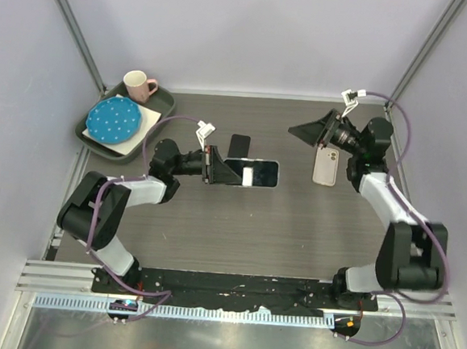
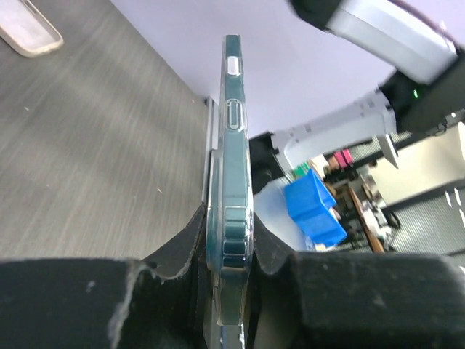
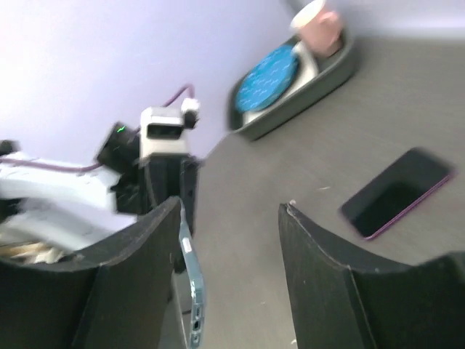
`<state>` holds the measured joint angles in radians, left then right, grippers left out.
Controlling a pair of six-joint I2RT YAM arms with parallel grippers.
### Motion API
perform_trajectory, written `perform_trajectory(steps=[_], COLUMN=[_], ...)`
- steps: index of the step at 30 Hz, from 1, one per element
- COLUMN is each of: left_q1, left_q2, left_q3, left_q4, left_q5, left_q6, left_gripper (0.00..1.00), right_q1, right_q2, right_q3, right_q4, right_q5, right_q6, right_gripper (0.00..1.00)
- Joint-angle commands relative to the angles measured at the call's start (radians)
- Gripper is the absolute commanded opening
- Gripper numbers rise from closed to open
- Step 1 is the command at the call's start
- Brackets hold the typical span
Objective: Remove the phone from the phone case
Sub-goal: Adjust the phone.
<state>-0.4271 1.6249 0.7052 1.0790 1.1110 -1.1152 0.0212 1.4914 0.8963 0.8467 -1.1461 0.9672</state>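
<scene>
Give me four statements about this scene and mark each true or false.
1. The left gripper is clamped on a teal-edged phone. True.
2. The right gripper holds the beige case. False: it is open and empty, and the case lies on the table.
3. The pink mug stands in the tray. True.
4. The black phone lies in the tray. False: it lies on the table.

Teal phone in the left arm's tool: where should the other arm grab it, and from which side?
Take the teal phone by its free end, coming from the right. The left tool is shut on the other end, so only that half juts out clear. It is thin, so the open right tool should probably pinch across its flat faces.
</scene>
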Motion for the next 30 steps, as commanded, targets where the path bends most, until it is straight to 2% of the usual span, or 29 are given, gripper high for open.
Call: perform_trajectory(steps=[1,3,5,6,8,10,15,18,22,26,30], left_q1=[0.008,0.007,0.013,0.017,0.028,0.021,0.014,0.016,0.014,0.01,-0.005], left_q2=[-0.098,-0.118,-0.109,-0.091,-0.019,0.021,-0.014,-0.037,-0.036,-0.025,-0.014], left_q3=[-0.045,-0.027,0.016,0.055,0.071,0.089,0.044,0.027,0.03,0.027,0.031], left_q4=[0.164,0.084,0.012,0.022,0.151,0.253,0.262,0.22,0.219,0.233,0.281], left_q5=[-0.183,-0.227,-0.234,-0.243,-0.321,-0.361,-0.47,-0.526,-0.536,-0.536,-0.53], left_q6=[0.029,0.086,0.133,0.118,-0.056,-0.141,-0.167,-0.193,-0.251,-0.281,-0.311], left_gripper=[0.0,0.0,0.0,0.0,0.0,0.0,0.0,0.0,0.0,0.0,0.0], right_q1=[0.08,0.062,0.062,0.06,0.059,0.056,0.051,0.055,0.068,0.082,0.106], right_q2=[-0.273,-0.284,-0.28,-0.276,-0.261,-0.243,-0.214,-0.215,-0.181,-0.125,-0.037], right_q3=[0.075,0.027,0.012,-0.006,-0.014,-0.034,-0.16,-0.215,-0.212,-0.231,-0.185], right_q4=[-0.76,-0.637,-0.58,-0.545,-0.468,-0.402,-0.037,0.145,0.201,0.411,0.454], right_q5=[0.427,0.389,0.391,0.391,0.385,0.312,0.197,0.19,0.184,0.192,0.187], right_q6=[-0.75,-0.592,-0.546,-0.488,-0.446,-0.363,-0.119,-0.052,-0.045,0.056,0.102], right_gripper=[0.63,0.66,0.67,0.67,0.67,0.64,0.59,0.57,0.52,0.55,0.58])
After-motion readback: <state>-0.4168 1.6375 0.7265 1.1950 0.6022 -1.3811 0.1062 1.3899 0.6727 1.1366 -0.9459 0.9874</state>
